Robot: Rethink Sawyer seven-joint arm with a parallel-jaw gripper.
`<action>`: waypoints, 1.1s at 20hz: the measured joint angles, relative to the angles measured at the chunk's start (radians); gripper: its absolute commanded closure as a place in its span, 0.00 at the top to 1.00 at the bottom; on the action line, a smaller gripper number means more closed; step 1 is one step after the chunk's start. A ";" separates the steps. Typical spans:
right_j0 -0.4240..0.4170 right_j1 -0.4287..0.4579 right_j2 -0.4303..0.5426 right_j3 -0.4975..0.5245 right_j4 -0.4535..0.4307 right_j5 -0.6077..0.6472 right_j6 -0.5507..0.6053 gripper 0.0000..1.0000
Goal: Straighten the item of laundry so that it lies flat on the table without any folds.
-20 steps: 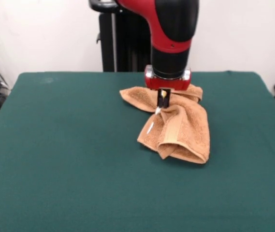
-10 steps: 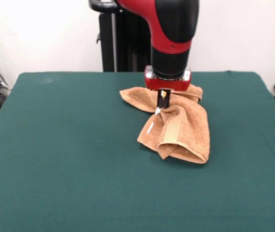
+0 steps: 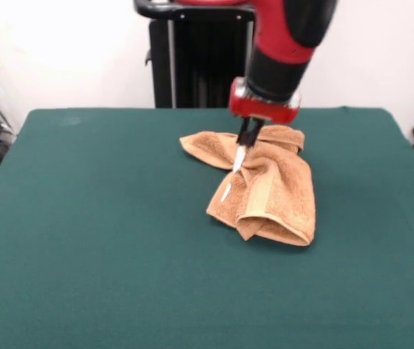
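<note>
towel [image 3: 265, 190] sits bunched right of centre on the green table [image 3: 83, 240], folded over itself, with a thick doubled flap toward the camera and a looser wing spread to the left. soft, light terry by the look of it, so it should drape and drag rather than slide; a free corner or the hemmed edge looks like the best place to pinch. gripper [image 3: 241, 153] is raised above the middle crease, fingers drawn narrow, though whether they actually have cloth i cannot tell. compared with a second ago the arm has tilted and swung right and up, while the towel looks unmoved.
</note>
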 measured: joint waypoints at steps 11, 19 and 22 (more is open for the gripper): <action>-0.046 -0.071 0.004 -0.008 -0.011 0.048 0.124 1.00; -0.122 -0.074 0.008 -0.008 -0.025 -0.046 0.124 1.00; -0.122 -0.070 0.011 -0.008 -0.036 -0.071 0.124 1.00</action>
